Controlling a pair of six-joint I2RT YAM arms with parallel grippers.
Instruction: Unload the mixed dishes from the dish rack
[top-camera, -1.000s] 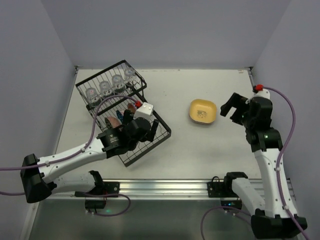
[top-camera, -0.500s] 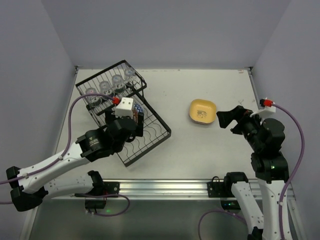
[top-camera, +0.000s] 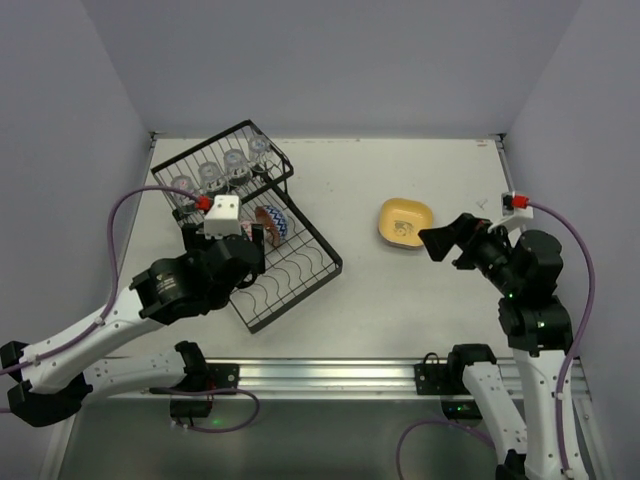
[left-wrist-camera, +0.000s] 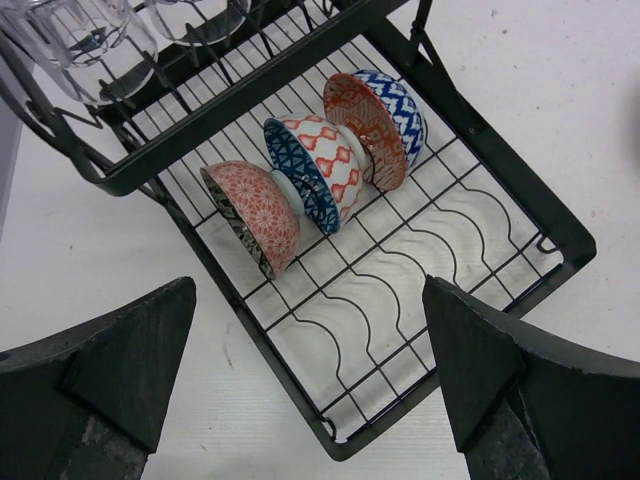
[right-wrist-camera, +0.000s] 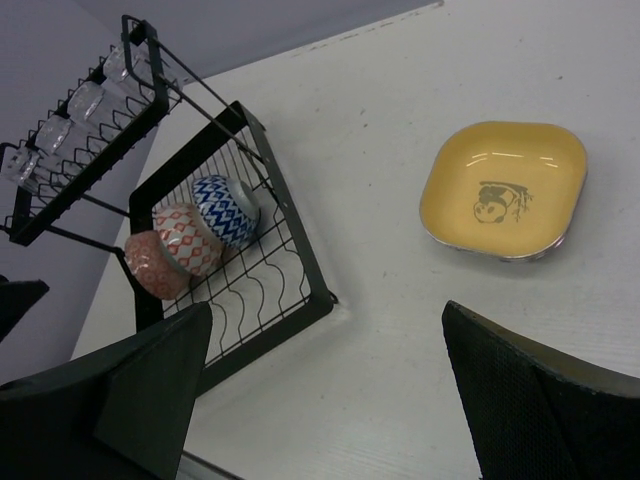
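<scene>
From above, the dish rack (top-camera: 297, 272) sits toward the bench's (top-camera: 400, 300) far left corner, with four glass cups (top-camera: 222, 172) in its basket. The yellow plate (top-camera: 405, 222) is already out, lying a little right of the middle.

Left wrist: the left fingers (left-wrist-camera: 110, 360), spread wide and empty, hover over three patterned bowls (left-wrist-camera: 315, 172) on edge in the tray.

Right wrist: the right fingers (right-wrist-camera: 120, 385) gape empty too, so cups and bowls remain to unload.

A robotics lab cell, plain lilac walls (top-camera: 330, 60) boxing in a white worktop (top-camera: 420, 170), aluminium rail (top-camera: 330, 377) along the near edge carrying my two arm bases (top-camera: 470, 363)
</scene>
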